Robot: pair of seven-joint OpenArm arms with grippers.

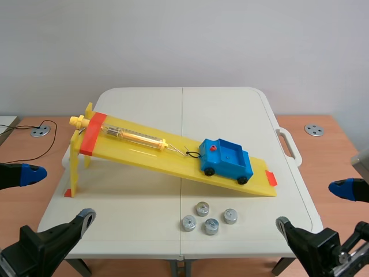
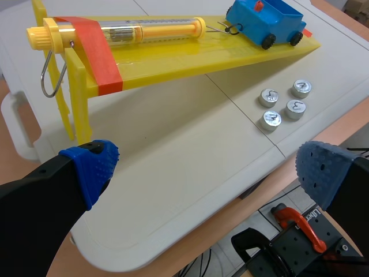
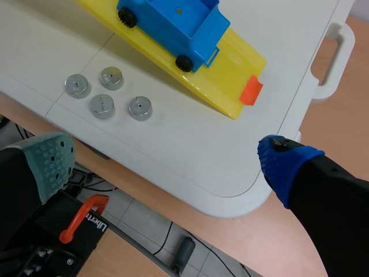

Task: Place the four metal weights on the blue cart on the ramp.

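Weights of silver metal [image 1: 211, 226], four round ones, sit in a tight cluster on the white folding table [image 1: 138, 196]. They are near its front edge, just beside the low end of the long yellow plastic ramp [image 1: 144, 151], and none touches it. The blue toy cart with black wheels [image 1: 226, 158] stands on the ramp's lower part, apart from the weights. A thin wire hooks its nose to a clear yellow spring-scale tube [image 1: 135, 137] that lies along the slope toward the raised end.

Only the scene view takes in the whole set-up, along with two small round metal discs [image 1: 315, 130] on the brown wooden desk, one at either side of the table. The left wrist view adds a bent metal hook [image 2: 47, 75] hanging at the ramp's high end beside the orange-red band. It also shows small dark marks on the weights' tops, too small to read. The right wrist view shows the ramp's foot with its orange tab [image 3: 251, 91], the table's moulded carry handle [image 3: 337, 63] and a look into the cart's open bed.

The left gripper [image 2: 207, 173] is released, its blue-padded fingers spread wide above the table's near left part. The right gripper [image 3: 167, 156] is likewise released, one grey-green pad and one blue held far apart over the table's near right corner, with the weights ahead of it.
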